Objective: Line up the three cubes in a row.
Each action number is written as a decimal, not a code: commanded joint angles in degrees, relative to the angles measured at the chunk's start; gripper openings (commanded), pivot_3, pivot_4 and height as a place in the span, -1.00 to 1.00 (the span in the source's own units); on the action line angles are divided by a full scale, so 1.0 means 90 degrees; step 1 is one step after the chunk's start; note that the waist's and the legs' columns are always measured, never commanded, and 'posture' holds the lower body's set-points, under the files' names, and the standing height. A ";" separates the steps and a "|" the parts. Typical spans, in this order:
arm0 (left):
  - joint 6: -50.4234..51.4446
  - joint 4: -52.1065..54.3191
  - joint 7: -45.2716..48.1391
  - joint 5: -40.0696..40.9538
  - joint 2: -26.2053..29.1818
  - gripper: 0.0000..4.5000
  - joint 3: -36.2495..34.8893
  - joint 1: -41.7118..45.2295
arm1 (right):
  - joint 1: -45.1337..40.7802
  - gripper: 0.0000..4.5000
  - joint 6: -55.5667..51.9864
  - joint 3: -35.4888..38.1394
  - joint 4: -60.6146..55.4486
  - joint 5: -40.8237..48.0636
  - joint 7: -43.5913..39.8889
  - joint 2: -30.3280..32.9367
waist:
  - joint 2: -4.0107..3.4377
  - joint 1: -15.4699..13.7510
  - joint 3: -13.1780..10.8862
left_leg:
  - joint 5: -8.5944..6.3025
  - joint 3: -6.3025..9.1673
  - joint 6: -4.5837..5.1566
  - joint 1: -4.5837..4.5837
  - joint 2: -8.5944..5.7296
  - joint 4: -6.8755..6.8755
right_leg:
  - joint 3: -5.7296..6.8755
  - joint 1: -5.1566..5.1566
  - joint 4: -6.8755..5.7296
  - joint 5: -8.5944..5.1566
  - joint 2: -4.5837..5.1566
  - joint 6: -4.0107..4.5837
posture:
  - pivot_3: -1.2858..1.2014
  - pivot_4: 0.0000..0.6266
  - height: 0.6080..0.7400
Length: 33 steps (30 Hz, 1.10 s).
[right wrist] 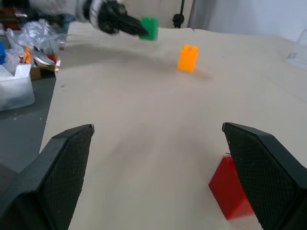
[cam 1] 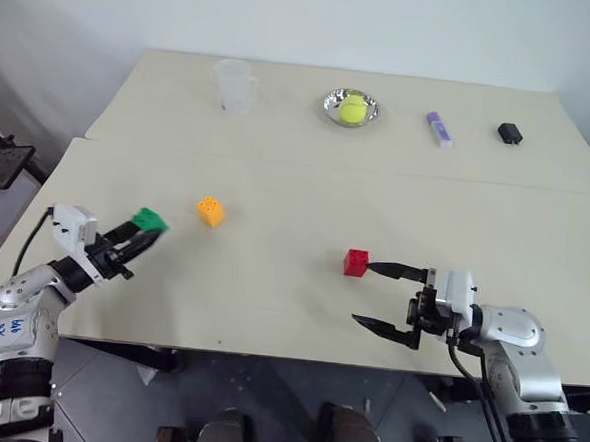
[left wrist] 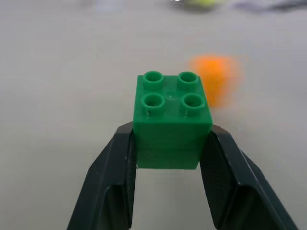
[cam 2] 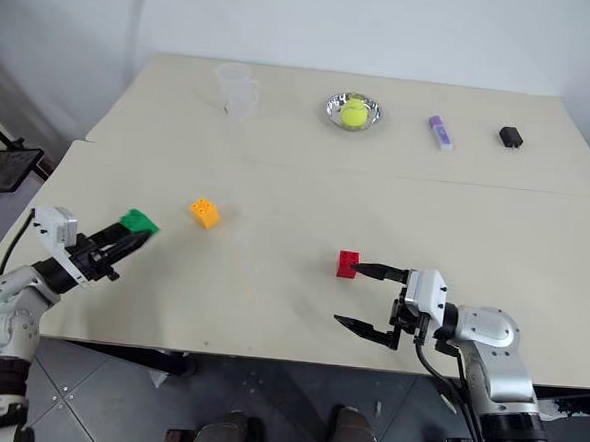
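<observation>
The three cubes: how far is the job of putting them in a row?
Nothing is lined up yet. The left gripper holds the green cube clear of the table. The orange cube stands alone. The red cube sits beside the open right gripper, ungrasped. All placing remains.

Silver arms (cam 1: pixel 514 330), seemingly textured black fingers (left wrist: pixel 230 177)

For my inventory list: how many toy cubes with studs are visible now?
3. The green cube is clamped in the left tool, the orange cube sits on the table beside it, and the red cube is near the open right tool.
</observation>
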State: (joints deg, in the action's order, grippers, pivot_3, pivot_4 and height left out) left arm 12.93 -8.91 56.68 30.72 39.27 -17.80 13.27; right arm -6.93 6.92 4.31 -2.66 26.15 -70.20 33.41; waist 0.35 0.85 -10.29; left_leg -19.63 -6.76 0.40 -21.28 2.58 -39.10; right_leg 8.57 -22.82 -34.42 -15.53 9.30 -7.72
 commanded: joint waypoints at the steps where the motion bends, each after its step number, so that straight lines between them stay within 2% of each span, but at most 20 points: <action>1: 0.0461 0.1098 0.0655 0.0222 0.0164 -0.34 0.0720 0.0261 | 0.0443 1.00 -0.0085 0.0598 -0.0385 0.0255 0.0165 0.0298 | -0.0003 -0.0066 0.0002 | 0.0000 -0.0002 0.0000 0.0003 -0.0001 0.0000 | -0.0003 0.0001 -0.0001 0.0000 0.0000 0.0000 | 0.03 -0.52 1.00; 4: -0.0113 0.0454 0.1133 -0.0863 -0.0367 -0.34 0.2234 0.1407 | 0.1044 1.00 -0.0072 0.1116 -0.0347 0.0256 0.0251 0.0552 | -0.0016 -0.0273 0.0003 | 0.0005 -0.0002 0.0003 0.0008 -0.0011 -0.0005 | -0.0005 0.0014 0.0005 -0.0003 -0.0003 0.0005 | 0.03 -0.52 1.00; 7: -0.0496 -0.0463 0.1154 -0.1590 -0.0839 -0.34 0.2953 0.2157 | 0.1339 1.00 -0.0074 0.1348 -0.0370 0.0301 0.0304 0.0651 | -0.0019 -0.0243 0.0005 | 0.0011 -0.0018 0.0012 0.0007 -0.0019 -0.0007 | -0.0015 0.0025 0.0036 -0.0003 -0.0003 0.0008 | 0.03 -0.52 1.00; 10: -0.1109 -0.1856 0.1283 -0.1980 -0.1293 -0.34 0.3223 0.2896 | 0.1663 1.00 -0.0167 0.1510 -0.0588 0.0372 0.0378 0.0681 | -0.0015 -0.0117 0.0003 | 0.0011 -0.0029 0.0013 0.0006 -0.0015 -0.0004 | -0.0023 0.0018 0.0038 -0.0002 -0.0011 0.0008 | 0.03 -0.52 1.00; 14: -0.1984 -0.3815 0.1302 -0.2384 -0.1927 -0.34 0.3295 0.3939 | 0.2135 1.00 -0.0292 0.1656 -0.1041 0.0433 0.0606 0.0616 | -0.0012 -0.0122 0.0001 | 0.0010 -0.0022 0.0010 -0.0001 -0.0003 -0.0002 | -0.0017 0.0012 0.0040 -0.0002 -0.0024 0.0007 | 0.03 -0.52 1.00; 20: -0.2798 -0.5355 0.1910 -0.2623 -0.2302 -0.34 0.3206 0.4723 | 0.2517 1.00 -0.0473 0.1644 -0.1567 0.0478 0.0936 0.0492 | -0.0008 -0.0107 -0.0001 | 0.0007 -0.0024 0.0012 -0.0004 -0.0003 -0.0003 | -0.0019 0.0012 0.0050 -0.0001 -0.0024 0.0006 | 0.03 -0.52 1.00; 26: -0.3207 -0.6332 0.1884 -0.2955 -0.2461 -0.34 0.3095 0.5232 | 0.2647 1.00 -0.0594 0.1589 -0.1873 0.0481 0.1118 0.0462 | -0.0005 -0.0110 -0.0003 | 0.0005 -0.0022 0.0016 -0.0008 -0.0003 -0.0008 | -0.0018 0.0012 0.0053 -0.0001 -0.0023 0.0006 | 0.03 -0.52 1.00; 28: -0.3199 -0.6401 0.1905 -0.2928 -0.2527 -0.02 0.2984 0.5301 | 0.2611 1.00 -0.0678 0.1511 -0.1976 0.0490 0.1180 0.0463 | -0.0005 -0.0111 -0.0003 | 0.0005 -0.0018 0.0016 -0.0009 -0.0003 -0.0008 | -0.0017 0.0012 0.0052 -0.0001 -0.0023 0.0006 | 0.03 -0.52 1.00; 30: -0.3295 -0.6246 0.2058 -0.2753 -0.2582 0.22 0.2783 0.5287 | 0.2525 1.00 -0.0779 0.1426 -0.2059 0.0512 0.1229 0.0460 | -0.0004 -0.0113 -0.0003 | 0.0004 -0.0016 0.0017 -0.0011 -0.0003 -0.0008 | -0.0016 0.0011 0.0052 -0.0001 -0.0023 0.0006 | 0.03 -0.52 1.00; 33: -0.3237 -0.5350 0.2753 -0.2350 -0.2462 0.61 0.2556 0.4957 | 0.2402 1.00 -0.0876 0.1306 -0.2097 0.0583 0.1159 0.0503 | -0.0004 -0.0104 -0.0004 | 0.0004 -0.0016 0.0017 -0.0012 -0.0002 -0.0009 | -0.0016 0.0009 0.0051 -0.0001 -0.0023 0.0006 | 0.03 -0.52 1.00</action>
State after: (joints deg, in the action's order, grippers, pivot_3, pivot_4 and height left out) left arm -15.67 -62.15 78.17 6.83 16.18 6.83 58.59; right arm 14.80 -0.66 15.87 -19.92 29.98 -59.44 37.71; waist 0.32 -0.09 -10.32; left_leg -19.59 -6.91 0.55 -21.39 2.57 -39.18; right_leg 8.43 -22.75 -33.98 -15.53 9.09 -7.67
